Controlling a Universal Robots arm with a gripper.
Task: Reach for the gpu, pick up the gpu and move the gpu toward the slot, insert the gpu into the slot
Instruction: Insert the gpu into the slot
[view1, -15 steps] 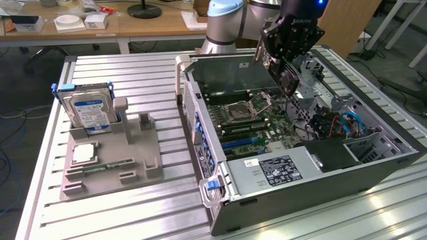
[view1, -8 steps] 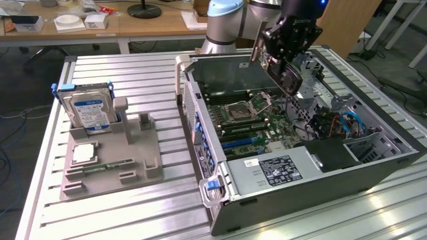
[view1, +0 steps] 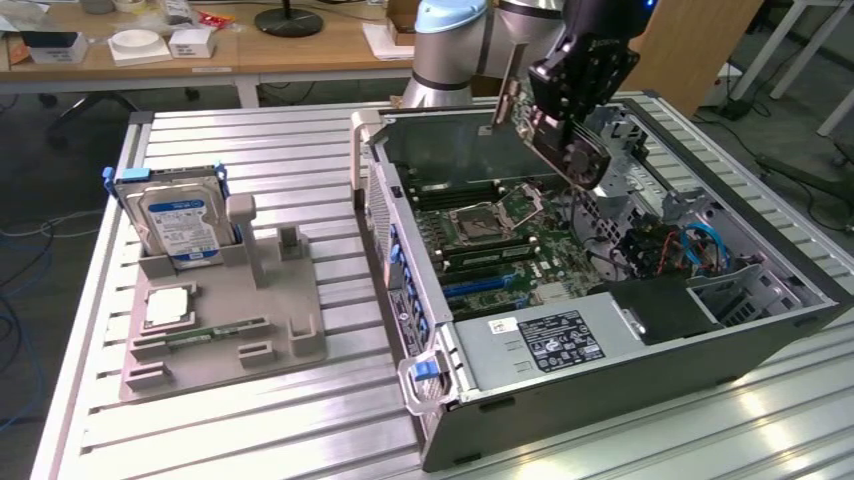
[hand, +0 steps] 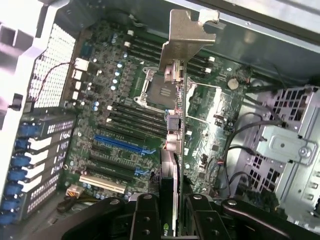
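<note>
– Gripper (view1: 571, 115), black, exterior view: clamped on the thin green-and-dark gpu card (view1: 587, 160), which hangs tilted at the rim of the open grey computer case (view1: 601, 370), up off the board.
– Fingertips?
– Hard to tell from the card there. Wrist view: black fingers (hand: 145, 220) press both faces of the card, seen edge-on. Its pale metal bracket (hand: 184, 45) is over the green motherboard (hand: 120, 95).
– Which slot lies beneath?
– Cannot tell.

The arm (view1: 454, 40) is cut off by the exterior view's top edge; the gpu (view1: 537, 125) is partly covered by the gripper (view1: 579, 140), and print on the power supply label (view1: 554, 342) is too small to be read.
</note>
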